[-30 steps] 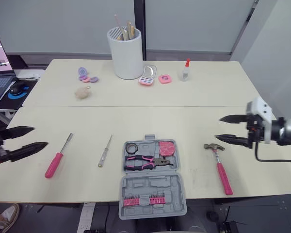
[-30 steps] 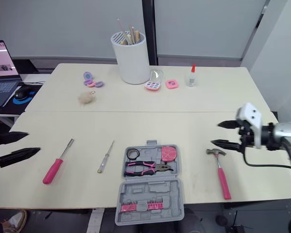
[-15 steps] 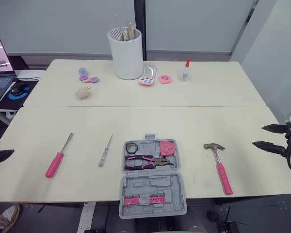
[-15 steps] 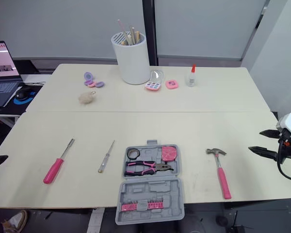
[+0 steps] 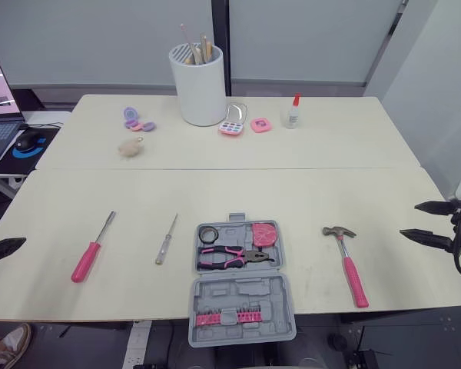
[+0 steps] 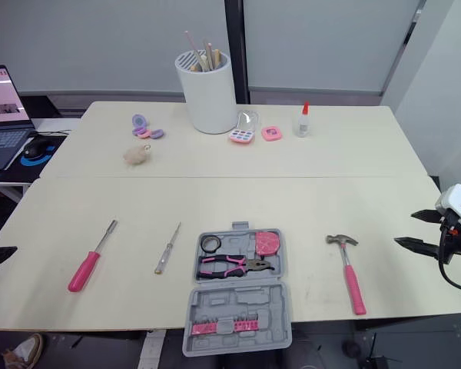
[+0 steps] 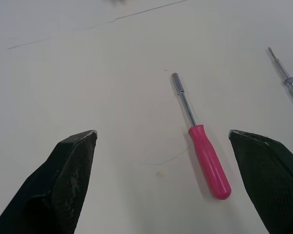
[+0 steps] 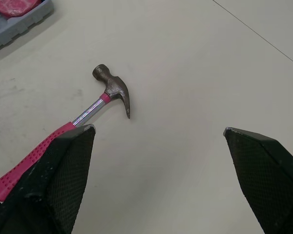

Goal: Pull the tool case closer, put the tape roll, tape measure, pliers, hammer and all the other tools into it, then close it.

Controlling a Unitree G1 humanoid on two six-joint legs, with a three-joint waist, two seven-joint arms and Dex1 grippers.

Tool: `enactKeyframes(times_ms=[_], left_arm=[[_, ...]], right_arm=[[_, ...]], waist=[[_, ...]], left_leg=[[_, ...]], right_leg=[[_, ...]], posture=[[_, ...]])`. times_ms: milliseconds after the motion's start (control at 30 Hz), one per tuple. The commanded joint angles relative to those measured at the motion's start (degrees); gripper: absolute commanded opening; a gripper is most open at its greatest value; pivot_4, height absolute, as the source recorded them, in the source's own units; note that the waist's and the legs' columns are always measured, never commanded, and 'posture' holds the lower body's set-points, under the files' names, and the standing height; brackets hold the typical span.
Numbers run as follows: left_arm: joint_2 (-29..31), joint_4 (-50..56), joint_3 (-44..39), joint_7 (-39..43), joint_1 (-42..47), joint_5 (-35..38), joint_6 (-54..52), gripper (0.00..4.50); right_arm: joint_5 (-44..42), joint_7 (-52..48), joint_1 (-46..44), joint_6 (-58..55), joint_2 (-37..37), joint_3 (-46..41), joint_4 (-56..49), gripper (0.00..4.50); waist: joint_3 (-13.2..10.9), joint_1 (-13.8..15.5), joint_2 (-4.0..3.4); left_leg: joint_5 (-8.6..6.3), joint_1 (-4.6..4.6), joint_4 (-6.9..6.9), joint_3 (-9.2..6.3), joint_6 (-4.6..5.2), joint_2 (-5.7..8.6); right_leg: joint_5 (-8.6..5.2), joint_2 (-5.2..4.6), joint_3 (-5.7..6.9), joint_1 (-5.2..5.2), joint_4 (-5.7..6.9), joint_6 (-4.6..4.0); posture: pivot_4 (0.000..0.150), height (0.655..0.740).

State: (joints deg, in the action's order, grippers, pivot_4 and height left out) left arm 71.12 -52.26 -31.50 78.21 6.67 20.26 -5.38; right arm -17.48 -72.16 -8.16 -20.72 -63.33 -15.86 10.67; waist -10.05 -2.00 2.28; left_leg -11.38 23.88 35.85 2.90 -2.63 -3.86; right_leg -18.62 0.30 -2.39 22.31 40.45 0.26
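Hammer [image 5: 349,265] lies apart, just left of right gripper [image 5: 409,219]

Bare table [image 5: 392,254] lies between the right gripper [image 5: 409,219] at the right edge and the hammer [image 5: 347,257]. Between the left gripper [image 7: 162,132] at the left edge and the open tool case [image 5: 241,284] lie 2 obstacles: the pink screwdriver [image 5: 88,252] and the thin screwdriver [image 5: 166,240]. The table's middle band is bare, and a white holder [image 5: 198,83] stands far back.

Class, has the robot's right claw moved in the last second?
Yes. The right claw has pulled back rightward, away from the pink-handled steel hammer, which lies unmoved.
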Motion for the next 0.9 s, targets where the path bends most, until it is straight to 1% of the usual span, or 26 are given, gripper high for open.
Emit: enactKeyframes(times_ms=[33,67,100,167,267,333,400,467,500,567,667,900], left_arm=[[-0.61,10.81,-3.18,0.95,-4.62,2.75,-3.09,4.50],[-1.49,14.86,-3.93,0.74,-6.69,3.42,-4.48,4.09],[-2.71,19.76,-4.73,0.43,-9.42,3.96,-5.54,3.88],[-5.29,29.88,-6.18,-0.28,-14.49,5.62,-8.90,3.26],[-9.04,44.64,-6.52,-2.16,-20.43,7.43,-13.27,2.27],[-10.98,52.15,-5.46,-3.62,-22.85,7.80,-15.13,1.57],[-13.13,59.72,-2.16,-6.15,-23.98,7.72,-16.73,0.94],[-14.54,65.05,1.13,-7.99,-24.98,6.42,-16.97,0.18],[-14.96,67.09,2.88,-8.76,-25.41,5.48,-16.89,0.00],[-15.84,70.73,7.48,-10.77,-25.83,3.11,-16.40,0.00],[-17.56,73.47,13.90,-13.78,-24.88,0.43,-15.96,0.00],[-20.41,72.55,23.92,-18.96,-21.89,-5.74,-14.33,0.00]], right_arm=[[-0.58,-0.15,-1.29,-0.39,-0.75,1.08,-5.48,4.48],[-0.33,-0.35,-1.44,-0.23,-0.77,1.98,-6.61,4.50],[0.08,-0.34,-1.67,0.38,-0.64,2.94,-7.81,4.31],[0.34,0.29,-2.88,0.29,0.02,4.70,-9.86,3.88],[1.16,0.55,-3.77,-0.36,0.62,8.56,-14.42,2.83],[2.09,0.90,-3.80,-0.53,1.05,11.33,-17.81,2.24],[3.30,1.71,-4.12,-0.66,2.30,15.02,-21.68,1.80],[4.36,2.64,-4.64,-1.08,3.90,18.15,-24.46,1.29],[4.82,3.11,-4.83,-1.24,4.78,19.52,-25.42,1.11],[6.60,4.74,-5.41,-1.68,7.32,23.08,-26.83,0.65],[9.69,5.64,-6.55,-1.47,9.72,27.97,-28.08,0.01],[14.02,7.71,-7.30,-1.80,14.13,34.59,-28.92,0.01]], waist=[[0.00,-0.06,0.00],[0.00,-0.08,0.00],[0.01,-0.07,-0.02],[0.01,-0.23,-0.03],[0.01,-0.30,-0.01],[0.02,-0.27,-0.01],[0.03,-0.21,-0.02],[0.03,-0.05,-0.02],[0.03,0.03,-0.02],[0.03,-0.02,-0.01],[0.03,0.02,-0.01],[0.04,0.13,0.00]], left_leg=[[0.00,0.00,0.00,0.01,0.00,-0.02],[0.00,0.00,0.00,0.00,0.00,-0.02],[0.00,0.00,-0.01,0.00,0.00,-0.03],[0.00,0.00,0.01,-0.04,0.00,-0.05],[0.00,0.00,0.03,-0.16,-0.01,-0.02],[0.00,0.01,0.05,-0.32,-0.01,0.00],[0.00,0.00,0.06,-0.46,-0.01,0.03],[0.00,0.00,0.09,-0.53,-0.01,0.08],[0.00,0.00,0.11,-0.55,-0.01,0.10],[0.00,0.01,0.12,-0.55,-0.01,0.11],[0.00,0.01,0.11,-0.58,-0.01,0.14],[0.00,0.01,0.14,-0.68,-0.01,0.13]], right_leg=[[0.00,0.00,-0.02,0.01,0.01,0.00],[0.00,-0.01,-0.04,0.00,0.02,0.00],[0.00,-0.02,-0.07,-0.01,0.02,0.00],[0.00,-0.04,-0.13,0.00,0.04,0.00],[0.00,-0.09,-0.12,-0.01,0.07,0.00],[0.00,-0.08,-0.10,-0.03,0.08,0.01],[-0.01,-0.07,-0.11,-0.06,0.07,0.01],[-0.01,-0.08,-0.12,-0.10,0.08,0.02],[-0.01,-0.08,-0.12,-0.11,0.08,0.02],[-0.01,-0.08,-0.13,-0.11,0.07,0.02],[0.00,-0.07,-0.11,-0.10,0.08,0.02],[0.00,0.03,-0.09,-0.14,0.08,0.01]], posture=[[0.150,0.7400],[0.150,0.7400],[0.150,0.7400],[0.150,0.7400],[0.150,0.7400],[0.150,0.7400],[0.150,0.7400],[0.150,0.7400],[0.150,0.7400],[0.150,0.7400],[0.150,0.7400],[0.150,0.7400]])
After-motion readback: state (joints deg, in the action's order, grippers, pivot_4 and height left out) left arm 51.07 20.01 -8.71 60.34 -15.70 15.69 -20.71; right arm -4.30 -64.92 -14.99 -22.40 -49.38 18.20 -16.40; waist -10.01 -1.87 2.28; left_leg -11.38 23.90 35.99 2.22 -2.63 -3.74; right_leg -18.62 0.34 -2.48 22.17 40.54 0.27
